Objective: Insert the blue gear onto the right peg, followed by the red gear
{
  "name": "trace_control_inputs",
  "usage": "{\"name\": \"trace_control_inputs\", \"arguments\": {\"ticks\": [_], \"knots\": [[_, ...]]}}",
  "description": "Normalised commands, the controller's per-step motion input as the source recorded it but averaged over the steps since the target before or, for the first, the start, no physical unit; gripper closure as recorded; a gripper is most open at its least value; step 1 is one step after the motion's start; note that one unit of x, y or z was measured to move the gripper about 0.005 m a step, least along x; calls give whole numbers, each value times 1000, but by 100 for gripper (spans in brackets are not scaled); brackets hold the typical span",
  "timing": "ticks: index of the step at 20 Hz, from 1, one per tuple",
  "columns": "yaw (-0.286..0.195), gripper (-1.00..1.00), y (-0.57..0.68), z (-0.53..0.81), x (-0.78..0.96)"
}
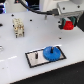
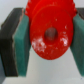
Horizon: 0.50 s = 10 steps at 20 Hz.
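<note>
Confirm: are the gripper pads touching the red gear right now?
Touching. The wrist view shows the red gear pressed between both teal pads of the gripper, no gap either side.

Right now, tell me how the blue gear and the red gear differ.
The blue gear lies flat on the white plate, while the red gear is off the table, held in the end effector. In the exterior view the blue gear looks wider than the red gear. Both are round with a centre hole.
</note>
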Motion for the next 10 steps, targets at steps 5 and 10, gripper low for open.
{"name": "trace_control_inputs", "arguments": {"ticks": [5, 10], "knots": [[0, 100, -453, 371, 527], [0, 100, -369, 261, 630]]}}
